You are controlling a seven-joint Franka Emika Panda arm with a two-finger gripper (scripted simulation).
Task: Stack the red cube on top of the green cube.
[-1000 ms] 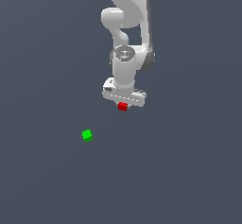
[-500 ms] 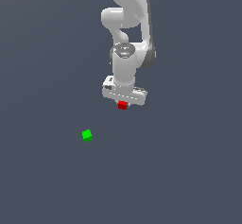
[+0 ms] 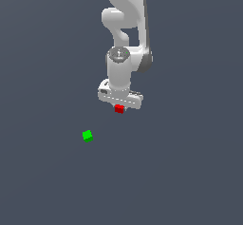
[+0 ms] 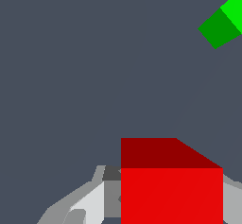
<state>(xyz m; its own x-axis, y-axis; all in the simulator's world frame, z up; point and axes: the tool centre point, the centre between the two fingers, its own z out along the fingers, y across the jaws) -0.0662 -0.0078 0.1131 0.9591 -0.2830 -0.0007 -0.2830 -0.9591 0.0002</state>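
The gripper (image 3: 119,106) points straight down from the white arm (image 3: 124,39) and holds the red cube (image 3: 119,108) pinched between its fingers (image 4: 90,204), the cube showing just under the hand. The green cube (image 3: 87,135) rests on the grey floor (image 3: 190,172), well apart from the hand, below it and toward the exterior view's left.

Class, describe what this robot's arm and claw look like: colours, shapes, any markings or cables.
The arm is glossy white, built from rounded tubular segments with darker grey bands at the joints. A grey disc caps the wrist. The claw has a flat, white bar-shaped body; its fingers are light grey with darker pads. No cables or readable markings show.
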